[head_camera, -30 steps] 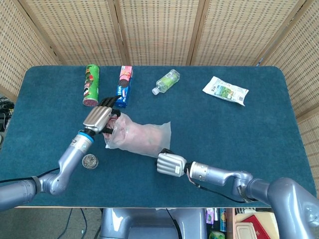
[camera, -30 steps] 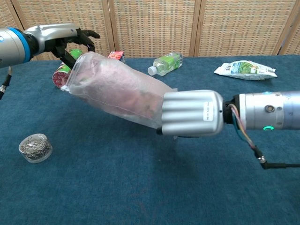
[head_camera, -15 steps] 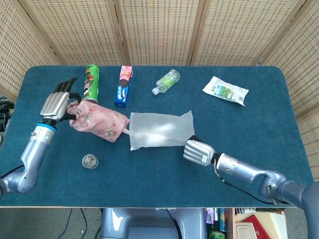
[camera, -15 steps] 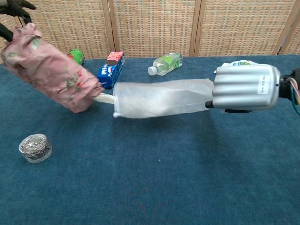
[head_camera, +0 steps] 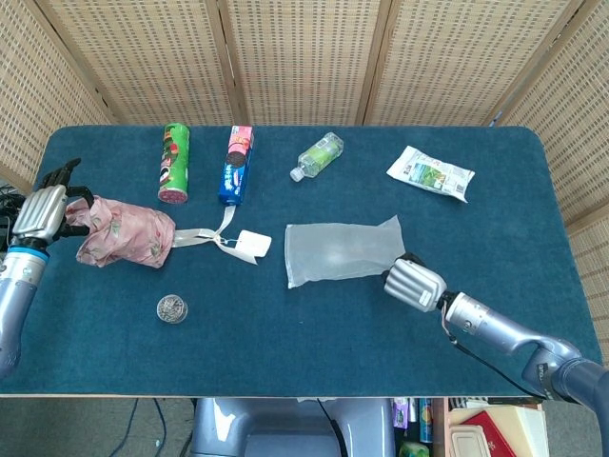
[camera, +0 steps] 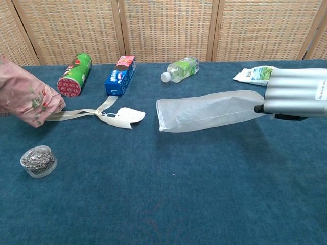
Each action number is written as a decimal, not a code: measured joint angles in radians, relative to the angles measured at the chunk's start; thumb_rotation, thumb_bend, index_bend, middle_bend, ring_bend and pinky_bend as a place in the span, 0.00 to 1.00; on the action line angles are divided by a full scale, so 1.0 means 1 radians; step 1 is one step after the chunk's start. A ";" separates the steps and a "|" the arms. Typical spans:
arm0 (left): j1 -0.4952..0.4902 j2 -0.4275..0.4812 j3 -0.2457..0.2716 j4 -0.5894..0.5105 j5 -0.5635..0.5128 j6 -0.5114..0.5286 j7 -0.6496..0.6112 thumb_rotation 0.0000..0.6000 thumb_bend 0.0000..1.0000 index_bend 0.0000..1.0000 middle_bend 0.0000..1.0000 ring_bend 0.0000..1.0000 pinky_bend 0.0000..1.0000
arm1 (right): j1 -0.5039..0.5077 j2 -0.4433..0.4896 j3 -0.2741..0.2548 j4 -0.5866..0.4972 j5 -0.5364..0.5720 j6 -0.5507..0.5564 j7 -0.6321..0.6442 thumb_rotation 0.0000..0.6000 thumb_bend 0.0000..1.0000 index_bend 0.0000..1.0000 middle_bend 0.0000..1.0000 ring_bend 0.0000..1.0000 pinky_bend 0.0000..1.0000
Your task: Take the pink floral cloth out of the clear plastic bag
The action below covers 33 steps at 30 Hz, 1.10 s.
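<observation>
The pink floral cloth [head_camera: 126, 238] is outside the bag, bundled at the table's left edge, also seen in the chest view [camera: 28, 98]. My left hand [head_camera: 43, 211] grips its outer end. A pale ribbon with a white tag [head_camera: 245, 246] trails from the cloth toward the middle. The clear plastic bag [head_camera: 341, 251] lies flat and empty right of centre, its open mouth facing the cloth. My right hand [head_camera: 415, 284] holds the bag's closed end, fingers curled over it [camera: 296, 93].
A green can [head_camera: 175, 162], a blue biscuit box [head_camera: 236, 165], a small bottle [head_camera: 318, 155] and a snack packet [head_camera: 430, 172] lie along the back. A small round tin of clips [head_camera: 171, 308] sits front left, near the cloth.
My left hand pulled the cloth further left, and its ribbon and tag slid fully out of the bag. My right hand drew the emptied bag to the right.
</observation>
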 measured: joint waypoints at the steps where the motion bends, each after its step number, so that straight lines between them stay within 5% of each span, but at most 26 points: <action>1: 0.003 0.003 0.003 -0.001 0.012 -0.002 -0.005 1.00 0.22 0.00 0.00 0.00 0.00 | -0.004 0.000 0.004 0.000 0.004 0.001 -0.004 1.00 0.45 0.43 0.62 0.66 0.76; 2: 0.007 0.010 0.005 -0.007 0.023 -0.002 -0.006 1.00 0.18 0.00 0.00 0.00 0.00 | -0.012 -0.001 0.013 -0.002 0.018 0.001 -0.017 1.00 0.21 0.22 0.40 0.43 0.52; 3: 0.010 0.017 0.007 -0.015 0.028 0.002 -0.005 1.00 0.13 0.00 0.00 0.00 0.00 | -0.020 -0.001 0.020 -0.005 0.033 -0.001 -0.033 1.00 0.10 0.11 0.25 0.27 0.35; 4: 0.014 0.023 0.007 -0.022 0.032 0.008 -0.003 1.00 0.11 0.00 0.00 0.00 0.00 | -0.029 0.000 0.029 -0.012 0.051 -0.004 -0.053 1.00 0.01 0.02 0.09 0.09 0.15; 6: 0.024 0.037 0.007 -0.039 0.038 0.028 0.005 1.00 0.09 0.00 0.00 0.00 0.00 | -0.053 0.004 0.054 -0.043 0.107 -0.013 -0.114 1.00 0.00 0.00 0.00 0.00 0.00; 11: 0.063 0.092 0.007 -0.122 0.048 0.094 0.029 1.00 0.08 0.00 0.00 0.00 0.00 | -0.116 0.046 0.112 -0.194 0.227 -0.008 -0.211 1.00 0.00 0.00 0.00 0.00 0.00; 18: 0.140 0.141 0.018 -0.234 0.080 0.218 0.052 1.00 0.08 0.00 0.00 0.00 0.00 | -0.210 0.117 0.151 -0.325 0.284 0.088 -0.179 1.00 0.00 0.00 0.00 0.00 0.00; 33: 0.398 0.097 0.141 -0.406 0.196 0.608 0.206 1.00 0.08 0.00 0.00 0.00 0.00 | -0.482 0.150 0.182 -0.611 0.377 0.435 0.166 1.00 0.00 0.00 0.00 0.00 0.00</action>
